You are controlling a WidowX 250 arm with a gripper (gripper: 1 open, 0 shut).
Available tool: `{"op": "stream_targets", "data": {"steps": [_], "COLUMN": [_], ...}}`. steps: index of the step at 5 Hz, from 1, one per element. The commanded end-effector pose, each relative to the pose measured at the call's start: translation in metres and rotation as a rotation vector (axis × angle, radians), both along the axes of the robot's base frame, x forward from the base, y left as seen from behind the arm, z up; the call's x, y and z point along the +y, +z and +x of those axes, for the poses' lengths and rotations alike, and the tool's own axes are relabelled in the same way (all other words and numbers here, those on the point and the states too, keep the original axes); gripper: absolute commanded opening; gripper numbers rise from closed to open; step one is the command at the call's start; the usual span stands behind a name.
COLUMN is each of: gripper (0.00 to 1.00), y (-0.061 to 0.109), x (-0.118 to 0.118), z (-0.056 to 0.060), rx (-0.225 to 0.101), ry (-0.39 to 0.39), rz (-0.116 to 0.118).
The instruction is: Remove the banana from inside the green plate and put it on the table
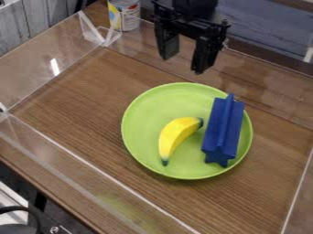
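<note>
Nearest the camera, below and in front of the gripper (184,52), the green plate (149,111) sits on the table (73,101); the banana (178,139) lies inside it, left of centre, curved, one tip toward the near rim. A blue ridged block (222,128) lies beside the banana in the plate's right half, well apart from the gripper. Farther back, the gripper hangs above the table beyond the plate's far rim, fingers pointing down, spread wide, holding nothing; clear walls (49,55) edge the table.
</note>
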State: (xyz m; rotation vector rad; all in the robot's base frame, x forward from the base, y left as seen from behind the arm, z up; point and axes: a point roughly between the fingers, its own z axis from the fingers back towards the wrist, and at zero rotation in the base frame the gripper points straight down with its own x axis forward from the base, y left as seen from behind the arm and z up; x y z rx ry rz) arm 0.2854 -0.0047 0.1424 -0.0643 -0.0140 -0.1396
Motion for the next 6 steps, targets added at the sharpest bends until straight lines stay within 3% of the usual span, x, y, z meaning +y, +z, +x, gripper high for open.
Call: {"op": "stream_targets", "data": {"steps": [1,3,6], "gripper": [1.0,1.0,1.0], "y": [0.015,0.0071,0.0082], "x": [0.0038,-0.0002,-0.0004], "z": [-0.001,0.0033,0.0002], "rx": [-0.059,-0.062,-0.065], "ry": [0.009,-0.011,-0.013], "rz": [-0.007,-0.029,-0.019]}}
